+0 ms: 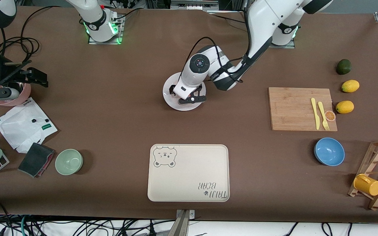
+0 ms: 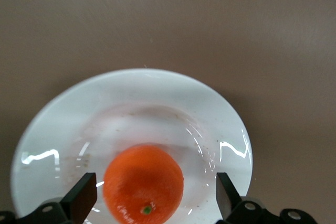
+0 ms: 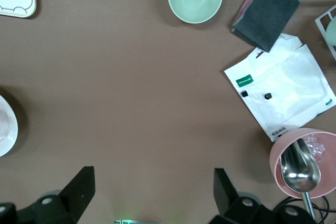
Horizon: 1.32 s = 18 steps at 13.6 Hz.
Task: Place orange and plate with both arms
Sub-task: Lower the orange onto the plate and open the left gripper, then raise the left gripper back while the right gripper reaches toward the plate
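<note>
While the orange (image 2: 143, 183) rests in the plate (image 2: 58, 124), left gripper (image 2: 153, 196) fingers (image 2: 80, 196) straddle it spread, untouching; right gripper (image 3: 152, 192) likewise spread, waiting over bare table (image 3: 131, 87)

White arms (image 1: 261, 29), black joints, trailing cables, seemingly green-lit bases (image 1: 103, 31)

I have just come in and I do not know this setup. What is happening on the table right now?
The left gripper is low over the white plate in the middle of the table, fingers open on either side of the orange, which sits on the plate. The right gripper waits open above bare tablecloth at the right arm's end, holding nothing. The bear-print tray, nearer the front camera than the plate, has nothing on it.
</note>
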Tool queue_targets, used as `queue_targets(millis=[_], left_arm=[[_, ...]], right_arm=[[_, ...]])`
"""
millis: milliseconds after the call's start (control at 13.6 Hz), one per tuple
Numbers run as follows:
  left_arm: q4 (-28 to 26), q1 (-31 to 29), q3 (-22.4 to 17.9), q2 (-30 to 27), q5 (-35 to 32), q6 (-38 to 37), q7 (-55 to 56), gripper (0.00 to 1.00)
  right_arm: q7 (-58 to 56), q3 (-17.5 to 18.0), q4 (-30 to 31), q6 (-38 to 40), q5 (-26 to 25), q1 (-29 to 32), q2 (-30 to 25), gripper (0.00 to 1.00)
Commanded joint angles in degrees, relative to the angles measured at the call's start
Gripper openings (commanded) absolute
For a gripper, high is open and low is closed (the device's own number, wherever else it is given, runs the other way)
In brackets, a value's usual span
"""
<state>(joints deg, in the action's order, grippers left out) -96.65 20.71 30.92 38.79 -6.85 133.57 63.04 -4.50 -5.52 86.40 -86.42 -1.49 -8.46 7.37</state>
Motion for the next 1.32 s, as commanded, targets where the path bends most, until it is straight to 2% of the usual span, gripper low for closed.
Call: queue_targets(millis=[0, 221, 368, 588, 809, 956, 1103, 1250], left_arm=[[-0.8, -4.6, 0.0, -9.5, -0.2, -10.0, -0.4, 1.00], [-0.7, -11.1, 0.1, -14.9, 0.0, -15.7, -9.5, 1.00], [0.1, -16.4, 0.3, -17.9, 0.7, -20.7, -22.0, 1.00], [6.8, -21.1, -0.1, -18.6, 0.6, -32.5, -34.1, 1.00], [13.5, -25.7, -0.1, -18.5, 0.3, -42.2, -43.0, 1.00], [16.0, -27.5, -0.1, -19.5, 0.3, -47.1, -45.2, 1.00], [18.9, -28.7, 0.4, -19.7, 0.7, -51.0, -46.8, 1.00], [22.9, -28.7, -0.4, -19.3, 1.0, -54.1, -50.5, 1.00]], right_arm=[[-0.3, 0.3, -0.3, 0.4, 4.5, -0.2, 0.6, 1.00], [0.2, 0.3, -0.3, -0.3, 7.1, -2.2, 2.0, 1.00], [0.2, 0.3, 0.5, -1.5, 11.8, -2.2, 3.6, 1.00], [-0.2, 0.3, 2.0, -5.6, 16.6, -2.8, 6.1, 1.00], [-0.9, 2.4, 9.6, -14.8, 22.3, -2.7, 6.3, 1.00], [-3.0, 3.1, 13.6, -18.8, 30.0, -2.8, 7.9, 1.00], [-7.4, 5.7, 21.0, -27.0, 35.3, -2.8, 7.8, 1.00], [-12.2, 7.2, 25.8, -31.4, 41.3, -2.8, 8.7, 1.00]])
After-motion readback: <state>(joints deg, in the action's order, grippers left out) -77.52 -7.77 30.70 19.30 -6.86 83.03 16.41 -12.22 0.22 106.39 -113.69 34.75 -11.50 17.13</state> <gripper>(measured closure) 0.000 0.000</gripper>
